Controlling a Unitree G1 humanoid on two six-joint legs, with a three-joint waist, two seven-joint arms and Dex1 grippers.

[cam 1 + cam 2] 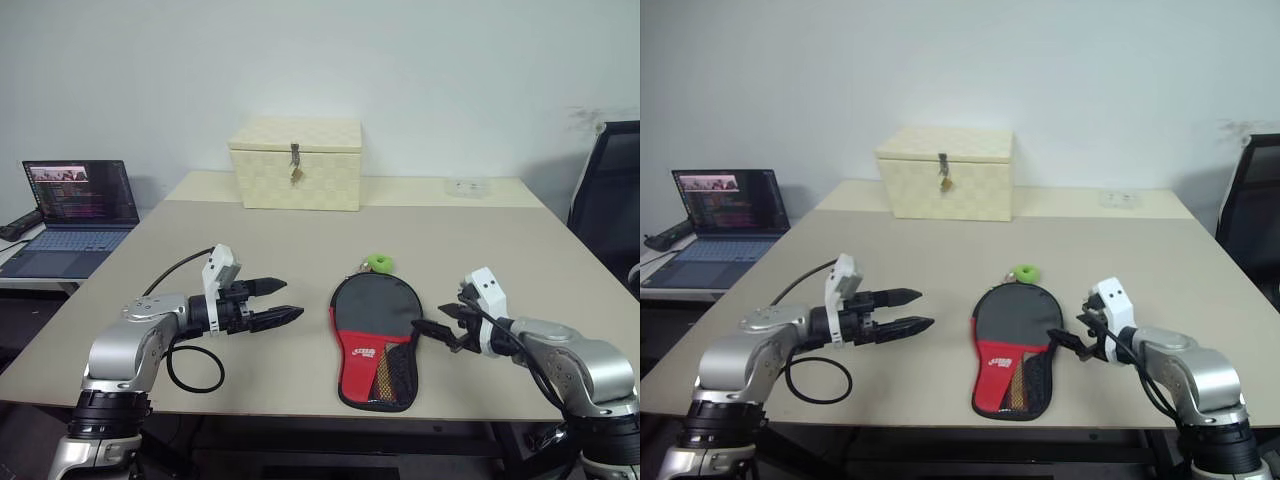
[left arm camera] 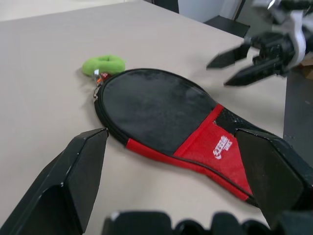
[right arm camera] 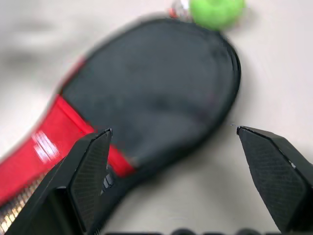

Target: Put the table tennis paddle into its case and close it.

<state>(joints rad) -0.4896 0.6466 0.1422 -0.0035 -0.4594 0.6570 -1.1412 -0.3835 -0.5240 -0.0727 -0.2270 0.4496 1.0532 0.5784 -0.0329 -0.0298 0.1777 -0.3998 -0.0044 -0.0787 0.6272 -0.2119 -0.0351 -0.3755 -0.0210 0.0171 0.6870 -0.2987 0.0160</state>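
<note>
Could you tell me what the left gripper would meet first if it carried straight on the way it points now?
Probably the case: the open left gripper points right at it across bare table, though depth is uncertain.

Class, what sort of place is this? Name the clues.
Probably an office or lab room: a plain beige table, an open laptop on a side desk, a black office chair by the white wall.

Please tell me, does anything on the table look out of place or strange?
Nothing looks damaged or spilled. The case lies flat on the table, but its handle end gapes open, grey mesh showing. A green ring lies at its round end.
</note>
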